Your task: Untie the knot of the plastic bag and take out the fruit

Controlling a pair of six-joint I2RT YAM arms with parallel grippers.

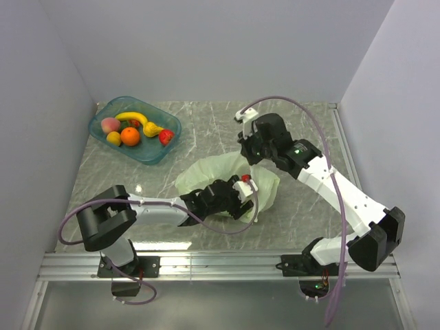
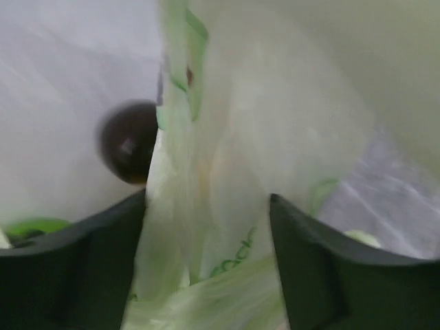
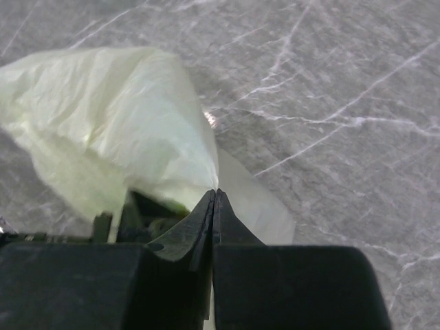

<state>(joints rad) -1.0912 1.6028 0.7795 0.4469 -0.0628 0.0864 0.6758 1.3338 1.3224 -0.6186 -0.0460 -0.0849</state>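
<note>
The pale green plastic bag (image 1: 218,172) lies crumpled in the middle of the table. My left gripper (image 1: 237,194) is pushed into it from the near left. In the left wrist view it is open (image 2: 207,199), with bunched bag film (image 2: 227,172) between the two fingers. A dark round shape (image 2: 129,141) shows to the left of the film. My right gripper (image 1: 249,157) is at the bag's far right edge. In the right wrist view it is shut (image 3: 215,194) on a pinch of the bag (image 3: 117,124), pulling it into a peak. I cannot make out the knot.
A translucent blue tray (image 1: 165,148) at the far left holds a banana (image 1: 132,117), an orange (image 1: 130,136) and several other fruits. Grey walls close in the table on the left, back and right. The metal rail (image 1: 220,265) with the arm bases runs along the near edge.
</note>
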